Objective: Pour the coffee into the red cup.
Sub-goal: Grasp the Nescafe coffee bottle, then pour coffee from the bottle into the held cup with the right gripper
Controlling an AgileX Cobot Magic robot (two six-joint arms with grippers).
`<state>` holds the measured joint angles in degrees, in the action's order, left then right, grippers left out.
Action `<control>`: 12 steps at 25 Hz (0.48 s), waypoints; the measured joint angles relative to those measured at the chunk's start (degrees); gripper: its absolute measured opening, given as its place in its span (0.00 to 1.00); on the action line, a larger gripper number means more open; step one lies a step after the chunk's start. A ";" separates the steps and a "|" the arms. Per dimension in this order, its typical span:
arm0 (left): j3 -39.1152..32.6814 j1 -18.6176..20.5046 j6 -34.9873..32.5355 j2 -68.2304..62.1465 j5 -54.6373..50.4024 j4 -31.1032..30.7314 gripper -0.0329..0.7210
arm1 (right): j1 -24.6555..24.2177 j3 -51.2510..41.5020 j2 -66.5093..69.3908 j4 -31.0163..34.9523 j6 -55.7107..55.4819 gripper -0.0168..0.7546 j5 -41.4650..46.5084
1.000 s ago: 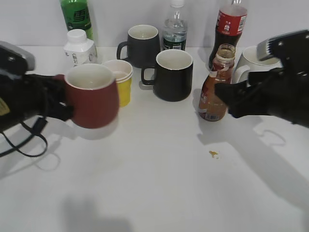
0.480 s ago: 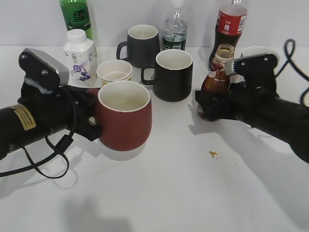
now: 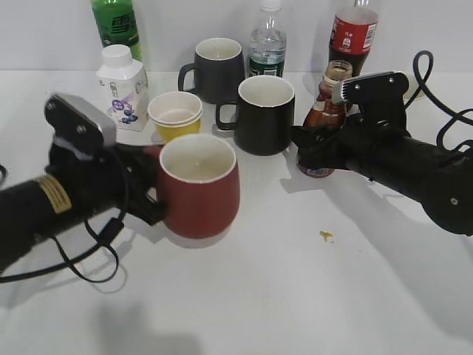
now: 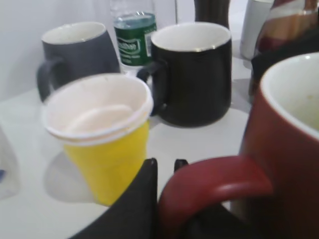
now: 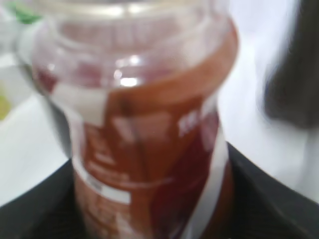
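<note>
The red cup (image 3: 198, 185) is a maroon mug with a white inside, left of the table's centre, low over or on the table. My left gripper (image 3: 151, 198) is shut on its loop handle (image 4: 214, 181); the black fingers (image 4: 165, 167) pinch the handle's left end. The coffee bottle (image 3: 320, 118) has brown liquid, an open wide neck and no cap. It stands nearly upright at the right. My right gripper (image 3: 309, 146) is shut round its labelled body (image 5: 149, 134). The cup and the bottle are a mug's width apart.
Behind stand a yellow paper cup (image 3: 176, 115), a black mug (image 3: 264, 115), a grey mug (image 3: 218, 68), a water bottle (image 3: 267, 44), a cola bottle (image 3: 353, 33), a green bottle (image 3: 117, 26) and a white carton (image 3: 124, 87). A small brown spot (image 3: 326, 236) lies on the table.
My left arm has carried the red cup to the right, toward the table's centre. My right arm has swung in empty and closed on the coffee bottle, shifting it slightly left and back.
</note>
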<state>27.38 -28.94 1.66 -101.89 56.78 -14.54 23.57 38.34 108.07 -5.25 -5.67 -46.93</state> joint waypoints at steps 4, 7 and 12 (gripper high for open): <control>1.35 0.00 0.00 -3.87 2.28 -1.27 0.14 | 0.00 -0.17 -1.60 -0.48 1.66 0.68 1.64; 3.96 0.00 0.00 -4.12 1.48 -4.38 0.14 | 0.00 -0.12 -5.73 -3.69 7.59 0.68 2.79; 9.15 0.00 0.00 -4.12 -2.86 -8.61 0.13 | 0.06 2.01 -12.80 -7.10 20.16 0.68 3.40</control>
<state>36.53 -28.94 1.66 -106.01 53.91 -23.15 23.64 40.35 95.26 -12.35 14.49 -43.53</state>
